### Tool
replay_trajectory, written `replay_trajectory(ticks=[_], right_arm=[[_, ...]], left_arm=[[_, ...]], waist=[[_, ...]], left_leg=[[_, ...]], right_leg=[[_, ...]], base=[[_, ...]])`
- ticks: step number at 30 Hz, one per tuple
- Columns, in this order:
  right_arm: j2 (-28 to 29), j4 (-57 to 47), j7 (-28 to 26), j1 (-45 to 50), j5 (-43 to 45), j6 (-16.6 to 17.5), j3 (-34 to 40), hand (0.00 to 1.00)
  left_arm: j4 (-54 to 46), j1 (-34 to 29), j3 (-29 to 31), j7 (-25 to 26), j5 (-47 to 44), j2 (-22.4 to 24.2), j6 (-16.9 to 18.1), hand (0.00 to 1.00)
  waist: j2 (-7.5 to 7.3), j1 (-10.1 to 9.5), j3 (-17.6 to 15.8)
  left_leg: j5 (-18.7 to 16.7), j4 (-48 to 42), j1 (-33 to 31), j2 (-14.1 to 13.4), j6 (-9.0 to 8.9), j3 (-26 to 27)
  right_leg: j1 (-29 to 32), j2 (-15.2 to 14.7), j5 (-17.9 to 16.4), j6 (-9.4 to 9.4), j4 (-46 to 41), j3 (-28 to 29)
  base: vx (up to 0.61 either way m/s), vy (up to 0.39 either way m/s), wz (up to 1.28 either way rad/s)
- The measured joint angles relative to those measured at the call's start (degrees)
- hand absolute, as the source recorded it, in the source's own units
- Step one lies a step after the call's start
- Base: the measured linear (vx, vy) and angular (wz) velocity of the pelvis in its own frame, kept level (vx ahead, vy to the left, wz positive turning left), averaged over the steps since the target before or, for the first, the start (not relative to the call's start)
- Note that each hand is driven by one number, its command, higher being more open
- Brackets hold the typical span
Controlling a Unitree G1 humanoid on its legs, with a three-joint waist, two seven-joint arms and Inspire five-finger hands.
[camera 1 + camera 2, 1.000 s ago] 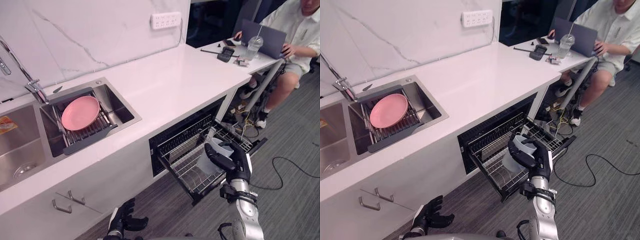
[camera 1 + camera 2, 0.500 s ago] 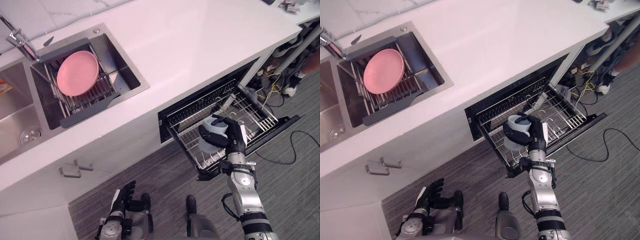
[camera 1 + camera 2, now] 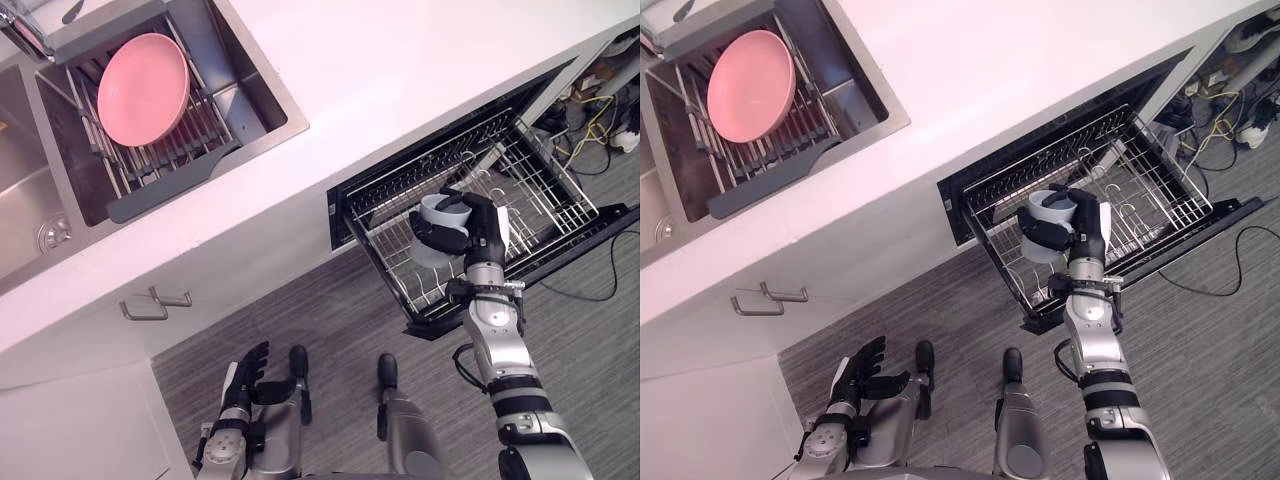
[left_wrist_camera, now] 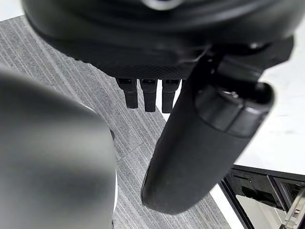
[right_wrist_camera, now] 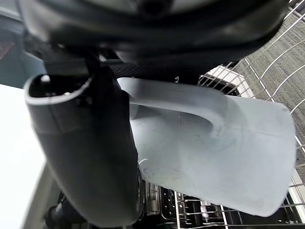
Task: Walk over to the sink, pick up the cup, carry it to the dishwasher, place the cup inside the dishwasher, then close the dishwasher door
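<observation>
The robot was at the placing step. Its right hand [image 3: 482,228] reached out over the pulled-out rack [image 3: 545,185] of the dishwasher, fingers [image 3: 452,196] and thumb clenched round the pale grey cup [image 3: 436,216]. The cup sat in that grip above the near left part of the rack. From where I stood I couldn't tell whether its base was touching the wires or hanging just clear of them. The right wrist view showed the cup's handle [image 5: 190,107] tucked against the palm, with rack wires beyond it.

The left hand [image 3: 246,368] hung low by the floor, well away from the work, its fingers released and spread, holding nothing.

To my eye, the next move called for lowering the cup until it settled between the wires, then letting go without tipping it. After that the rack would need pushing in together with the door [image 3: 565,255] fixed to its front.

Far to the left a pink plate [image 3: 143,88] stood on the drainer in the sink [image 3: 262,95], set into the white countertop [image 3: 400,60].

I could read no brand, label or writing on the cup, rack or door.
</observation>
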State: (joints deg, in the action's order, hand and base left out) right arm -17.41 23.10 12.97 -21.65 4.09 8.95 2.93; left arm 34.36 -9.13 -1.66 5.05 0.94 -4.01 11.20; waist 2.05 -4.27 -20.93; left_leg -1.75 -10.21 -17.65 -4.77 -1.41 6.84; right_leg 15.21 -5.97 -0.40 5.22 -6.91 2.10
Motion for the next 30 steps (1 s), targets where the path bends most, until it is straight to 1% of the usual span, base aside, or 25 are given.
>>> replay_trajectory(ticks=[3, 7, 9, 13, 14, 17, 28, 30], right_arm=[[-1.0, 2.7, 0.0, -2.0, -0.4, -0.3, -0.4, 0.30], [-1.5, 5.8, -0.1, -5.2, -2.2, -1.3, -2.8, 0.30], [-1.4, 6.9, -0.1, -6.1, -3.9, -2.0, -4.1, 0.30], [-1.4, 7.9, -0.1, -7.1, -6.4, -2.1, -5.7, 0.30], [-1.4, 7.9, 0.0, -7.1, -6.9, -2.1, -5.8, 0.90], [-1.4, 8.2, 0.1, -7.1, -8.2, -2.1, -5.7, 0.90], [-1.2, 9.9, 0.9, -7.2, -8.3, -3.3, -5.4, 0.90], [-0.6, 9.7, 0.9, -7.2, -8.3, -3.3, -4.2, 0.90]], left_arm=[[-0.3, 0.6, -0.1, 0.1, -1.0, 0.1, 0.3, 0.90], [-0.3, 1.4, -1.0, 1.2, -1.1, 0.1, 0.4, 0.90], [-0.3, 1.6, -1.0, 1.2, -1.1, 0.2, 0.4, 0.90], [-0.4, 1.6, -1.0, 1.4, -2.2, 0.2, 0.5, 0.90], [-0.4, 1.7, -1.1, 1.5, -2.2, 0.2, 0.5, 0.90], [-0.4, 1.8, -1.1, 1.8, -2.2, 0.2, 0.5, 0.90], [-0.5, 2.0, -1.2, 2.2, -2.2, 0.5, 0.5, 0.90], [-0.5, 2.0, -1.2, 2.2, -2.2, 0.5, 0.5, 0.90]], waist=[[0.13, -0.86, -0.8], [0.19, -1.05, -1.0], [0.21, -1.29, -1.1], [0.20, -1.38, -1.1], [0.17, -1.47, -1.2], [0.15, -1.68, -1.2], [0.14, -1.75, -1.2], [0.14, -1.77, -1.2]], left_leg=[[0.4, 0.3, -0.5, 0.1, -0.03, -0.4], [1.9, 2.1, -1.5, 0.4, -0.06, -1.1], [2.1, 2.4, -1.5, 0.4, -0.11, -1.3], [2.5, 3.1, -1.5, 0.6, -0.06, -1.4], [2.7, 3.3, -1.5, 0.6, -0.03, -1.4], [2.9, 3.7, -1.7, 0.7, -0.04, -1.4], [3.2, 4.0, -1.5, 0.6, -0.15, -1.4], [3.3, 4.2, -1.4, 0.6, -0.15, -1.3]], right_leg=[[0.4, 0.0, 0.0, 0.00, 0.0, -0.4], [1.9, -0.1, 0.1, -0.09, -0.3, -1.0], [1.9, -0.1, 0.1, -0.10, -0.3, -1.2], [2.2, -0.1, 0.1, -0.11, -0.3, -1.4], [2.3, -0.1, 0.1, -0.11, -0.3, -1.4], [2.6, -0.1, 0.1, -0.14, -0.3, -1.4], [2.7, 0.0, 0.1, -0.15, -0.4, -1.3], [2.7, 0.0, 0.1, -0.15, -0.5, -1.3]], base=[[-0.01, -0.007, 0.07], [-0.01, -0.016, 0.10], [0.00, -0.016, 0.06], [0.00, 0.000, 0.00], [0.00, 0.000, 0.00], [0.00, 0.000, 0.00], [0.00, 0.000, 0.00], [0.00, 0.000, 0.00]])
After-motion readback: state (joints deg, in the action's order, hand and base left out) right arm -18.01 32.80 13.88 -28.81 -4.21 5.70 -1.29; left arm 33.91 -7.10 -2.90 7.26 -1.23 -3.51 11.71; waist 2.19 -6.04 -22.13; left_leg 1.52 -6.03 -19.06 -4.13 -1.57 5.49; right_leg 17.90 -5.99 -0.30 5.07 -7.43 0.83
